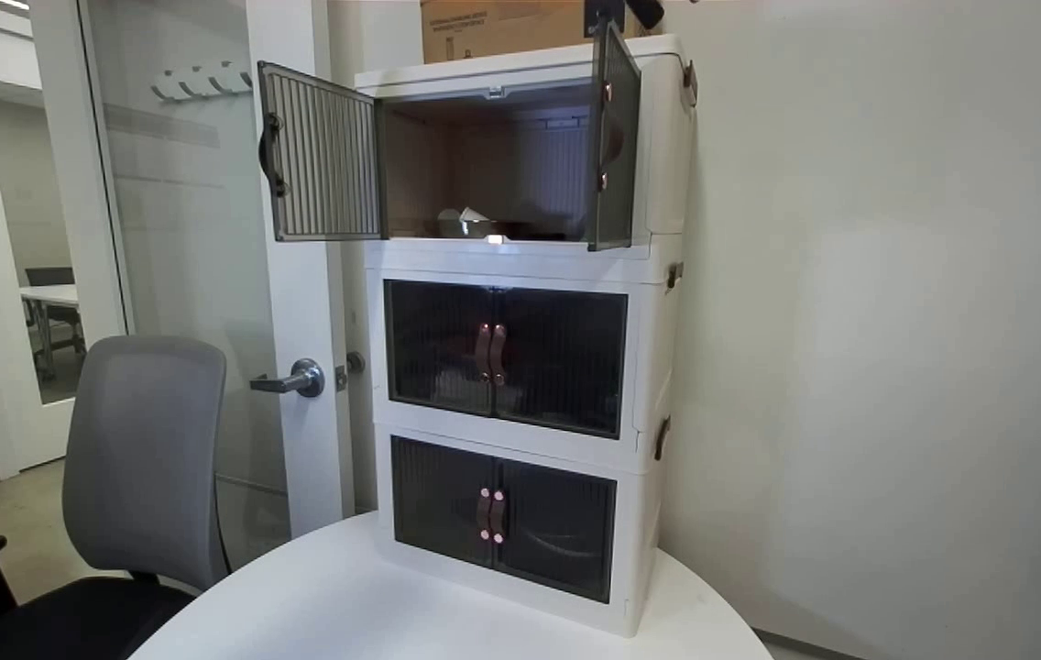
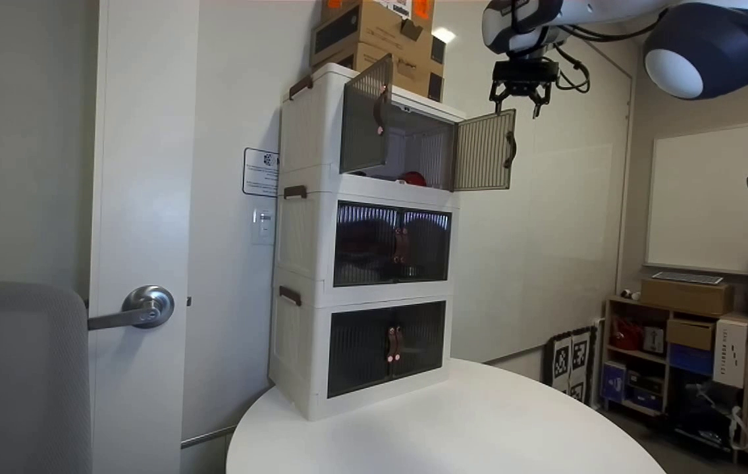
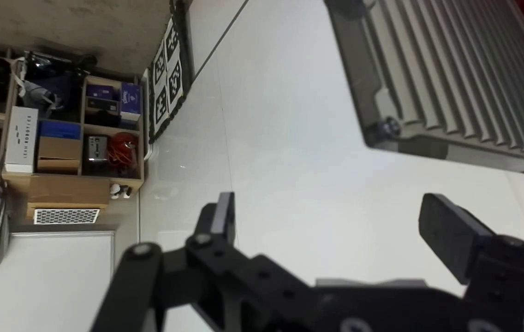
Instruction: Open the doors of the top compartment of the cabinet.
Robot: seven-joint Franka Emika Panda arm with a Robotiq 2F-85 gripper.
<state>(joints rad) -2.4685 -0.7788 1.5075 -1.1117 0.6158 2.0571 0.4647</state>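
Note:
The white cabinet (image 1: 658, 367) (image 2: 308, 243) has three stacked compartments. Both top compartment doors stand swung open: the left door (image 1: 323, 156) (image 2: 364, 122) and the right door (image 1: 619, 151) (image 2: 484, 151). Each is ribbed, smoky and see-through with a brown handle. My gripper (image 2: 517, 108) is open and empty above the right door's top edge in an exterior view. In the wrist view, my fingers (image 3: 329, 203) are wide apart with only white wall between them, and a ribbed door (image 3: 465, 78) lies at the upper right, apart from them. Dark parts at an exterior view's top edge may be the gripper.
Inside the top compartment are a shiny bowl-like item (image 1: 465, 223) and a red item (image 2: 413, 178). The middle and bottom doors are closed. Cardboard boxes (image 1: 520, 27) (image 2: 387, 49) sit on top. The cabinet stands on a round white table (image 1: 319, 596) beside a wall and chair (image 1: 145, 458).

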